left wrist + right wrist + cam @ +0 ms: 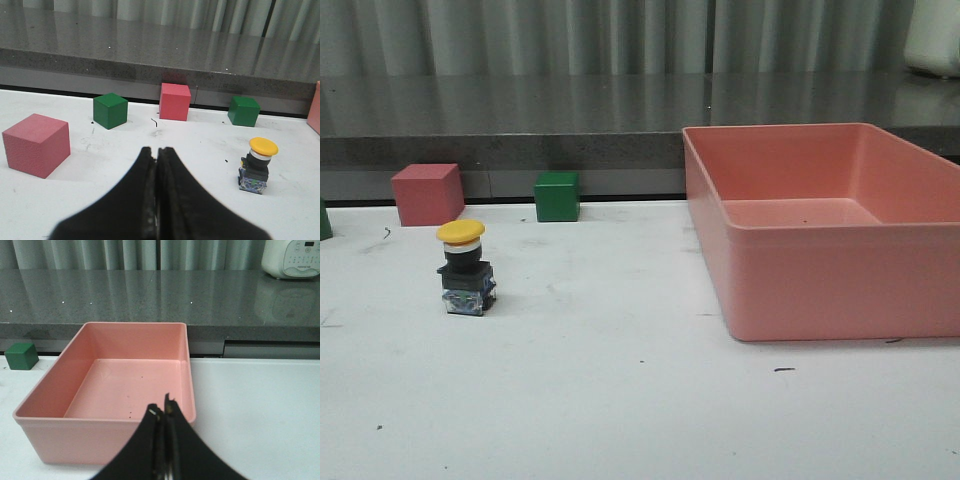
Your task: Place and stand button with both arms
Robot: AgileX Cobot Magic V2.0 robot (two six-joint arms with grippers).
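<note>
Both claws are clenched on nothing: left gripper (157, 170), right gripper (164, 432). Upright, the button (464, 267) stands well left of the pink bin (840, 290), whose right end is cut off; its base markings are unreadable

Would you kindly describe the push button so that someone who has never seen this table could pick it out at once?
Start at the large pink bin on the right of the white table, then look across to the left side. There the button stands upright, in front of a pink cube and a green cube. Unlike those plain blocks, it has a yellow mushroom cap on a black collar.
</note>
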